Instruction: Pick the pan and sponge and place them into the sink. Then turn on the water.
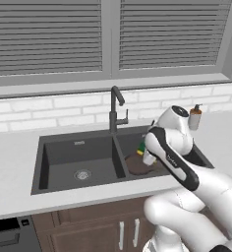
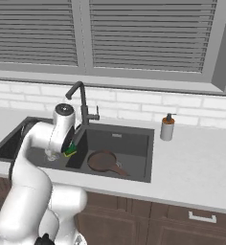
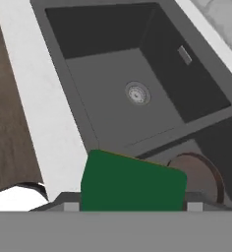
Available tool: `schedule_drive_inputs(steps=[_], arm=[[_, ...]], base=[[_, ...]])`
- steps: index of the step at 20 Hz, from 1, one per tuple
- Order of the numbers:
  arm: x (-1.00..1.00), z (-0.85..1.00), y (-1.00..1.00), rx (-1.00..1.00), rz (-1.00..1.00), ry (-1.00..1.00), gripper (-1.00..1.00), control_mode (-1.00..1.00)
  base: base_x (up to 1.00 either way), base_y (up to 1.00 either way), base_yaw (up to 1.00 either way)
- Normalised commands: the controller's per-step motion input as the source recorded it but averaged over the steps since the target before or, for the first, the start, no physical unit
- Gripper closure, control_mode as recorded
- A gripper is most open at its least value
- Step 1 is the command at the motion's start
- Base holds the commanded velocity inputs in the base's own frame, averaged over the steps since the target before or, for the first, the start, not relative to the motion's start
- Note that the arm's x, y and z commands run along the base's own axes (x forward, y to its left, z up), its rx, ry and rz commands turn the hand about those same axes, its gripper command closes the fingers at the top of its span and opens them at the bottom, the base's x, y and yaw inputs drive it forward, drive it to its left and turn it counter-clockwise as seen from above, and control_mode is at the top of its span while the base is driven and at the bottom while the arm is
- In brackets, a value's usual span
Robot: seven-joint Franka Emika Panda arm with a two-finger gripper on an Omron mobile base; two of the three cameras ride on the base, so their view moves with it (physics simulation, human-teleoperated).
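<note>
The dark brown pan (image 2: 103,161) lies flat in the right basin of the dark grey sink (image 2: 134,139), its handle pointing toward the front right. My gripper (image 2: 67,150) hangs over the divider between the two basins, shut on the sponge (image 2: 70,150). In the hand view the sponge's (image 3: 132,184) green face spans the gap between the two fingertips, with the pan (image 3: 201,174) below to the right and the left basin's drain (image 3: 137,93) beyond. From the left base view, the sponge (image 1: 141,147) peeks out beside the hand, above the pan (image 1: 137,165). No stream runs from the faucet (image 1: 115,108).
A soap dispenser bottle (image 2: 167,127) stands on the white counter right of the sink. The gooseneck faucet (image 2: 81,103) rises behind the divider, close to my hand. A brick wall and shuttered window sit behind; wooden cabinets (image 1: 88,226) run below the counter.
</note>
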Motion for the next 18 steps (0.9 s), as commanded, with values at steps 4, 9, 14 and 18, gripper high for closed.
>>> schedule_drive_inputs(steps=[4,9,14,18], arm=[[0.37,0.00,-0.99,0.13,-0.17,-0.06,1.00,-1.00],[0.56,0.00,-0.61,0.15,-0.02,-0.11,1.00,-1.00],[0.67,-0.01,-0.18,0.04,0.00,0.18,1.00,-1.00],[0.77,0.00,0.00,-0.03,0.00,0.59,1.00,-1.00]], base=[[0.00,0.00,0.00],[0.00,0.00,0.00],[0.00,0.00,0.00],[0.00,0.00,0.00]])
